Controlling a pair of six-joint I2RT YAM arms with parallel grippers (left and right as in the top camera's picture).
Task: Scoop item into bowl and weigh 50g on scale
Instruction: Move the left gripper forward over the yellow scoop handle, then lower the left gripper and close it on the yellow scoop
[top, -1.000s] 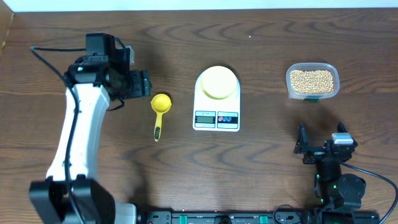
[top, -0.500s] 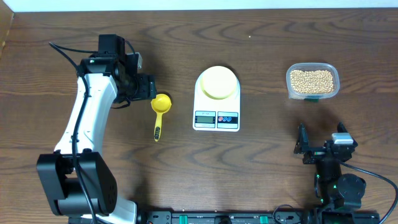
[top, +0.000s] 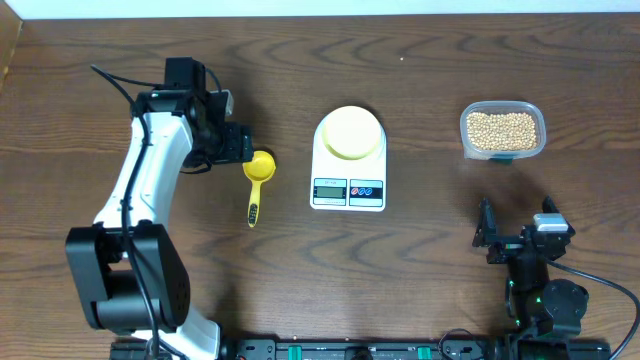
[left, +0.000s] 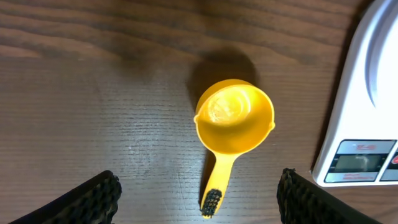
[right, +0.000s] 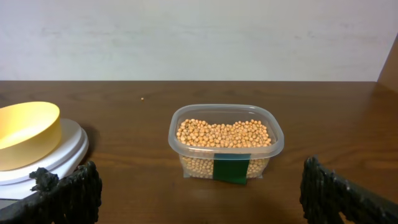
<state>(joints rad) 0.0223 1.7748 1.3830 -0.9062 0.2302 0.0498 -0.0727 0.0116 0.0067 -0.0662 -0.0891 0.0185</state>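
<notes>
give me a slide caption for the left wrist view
Open left gripper above the empty yellow scoop on the wooden table, scale corner at right.

reaches forward with left arm (top: 135, 190), wrist bent inward; holds left gripper (top: 240, 145) low, fingers (left: 93, 199) spread wide, gripping nothing. sits folded at right arm (top: 545, 295) by the front edge, right gripper (top: 487, 237) fingers (right: 68, 193) likewise wide apart, empty.
</notes>
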